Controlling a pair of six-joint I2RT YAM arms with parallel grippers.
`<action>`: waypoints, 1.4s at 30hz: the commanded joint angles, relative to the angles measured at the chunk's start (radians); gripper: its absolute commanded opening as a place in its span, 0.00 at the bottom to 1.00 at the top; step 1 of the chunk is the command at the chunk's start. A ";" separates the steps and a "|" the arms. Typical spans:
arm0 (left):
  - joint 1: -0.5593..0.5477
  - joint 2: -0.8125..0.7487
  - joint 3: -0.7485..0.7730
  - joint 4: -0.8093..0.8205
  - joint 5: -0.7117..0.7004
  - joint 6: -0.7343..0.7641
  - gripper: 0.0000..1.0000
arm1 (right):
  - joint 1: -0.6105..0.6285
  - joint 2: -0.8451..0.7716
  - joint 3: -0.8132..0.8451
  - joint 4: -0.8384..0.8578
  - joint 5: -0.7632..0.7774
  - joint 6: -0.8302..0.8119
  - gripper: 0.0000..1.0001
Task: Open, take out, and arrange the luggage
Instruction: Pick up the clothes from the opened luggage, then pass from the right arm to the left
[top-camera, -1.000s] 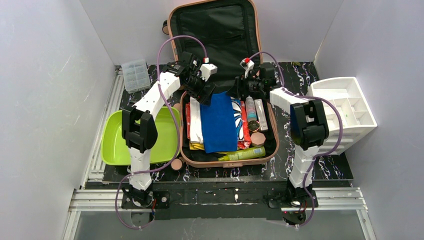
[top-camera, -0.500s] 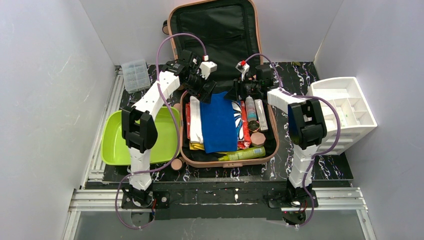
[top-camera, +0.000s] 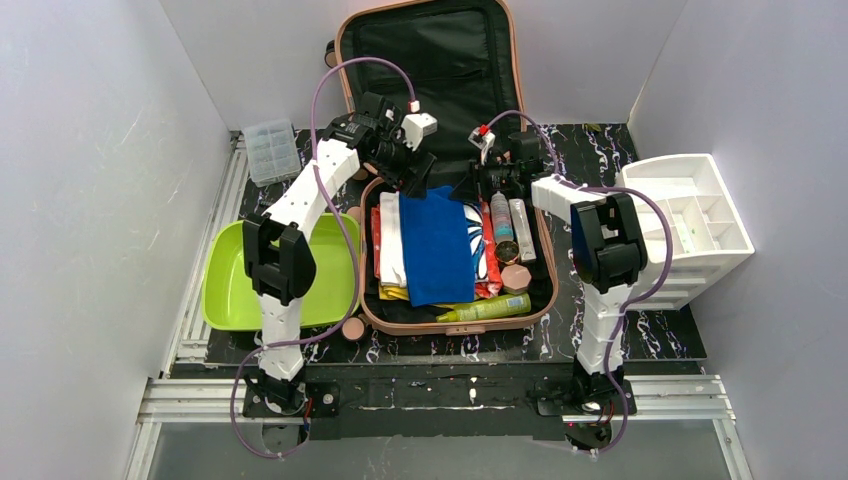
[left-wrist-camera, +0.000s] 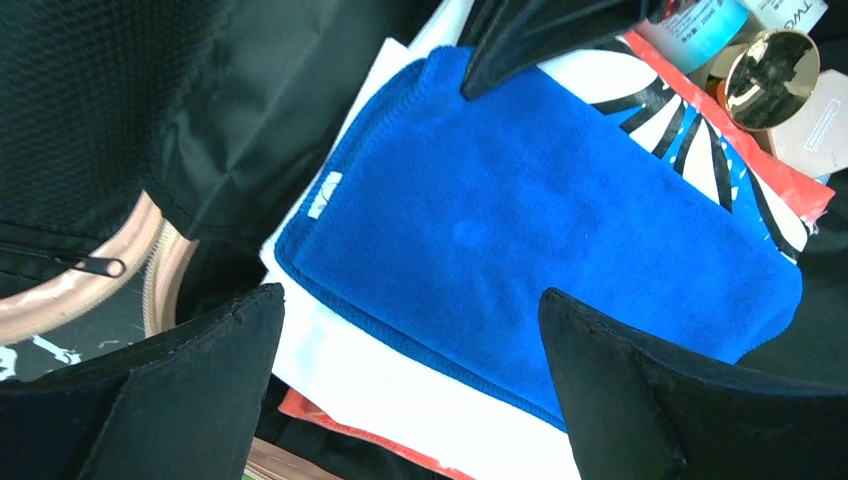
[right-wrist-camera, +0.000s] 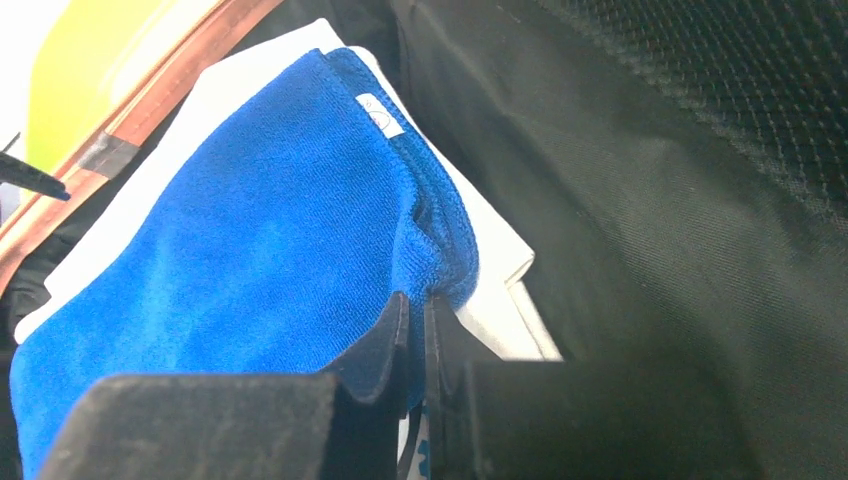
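Dark marbled worktop (top-camera: 660, 330), grey walls. Luggage (top-camera: 440, 60) at far middle, open, lid against back wall. Contents packed inside. Right claw (right-wrist-camera: 415, 305) pinching towel (top-camera: 438, 245) far edge. Left claw (left-wrist-camera: 408, 295) spread above towel. Take-out just starting, arranging left.

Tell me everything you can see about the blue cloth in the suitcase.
The blue cloth is plush, towel-like, folded into a rectangle with a small white tag at one corner. It lies flat atop a white folded item in the open pink suitcase. The right gripper pinches a far corner.
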 joint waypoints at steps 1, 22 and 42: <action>0.003 0.019 0.075 0.010 0.025 0.021 0.98 | -0.001 -0.059 0.025 -0.007 -0.078 -0.059 0.06; 0.116 0.054 0.089 0.121 0.628 0.352 0.99 | -0.001 -0.266 -0.091 0.005 -0.244 -0.134 0.06; 0.043 0.161 0.125 -0.331 0.751 0.954 0.99 | -0.001 -0.288 -0.132 -0.095 -0.281 -0.237 0.06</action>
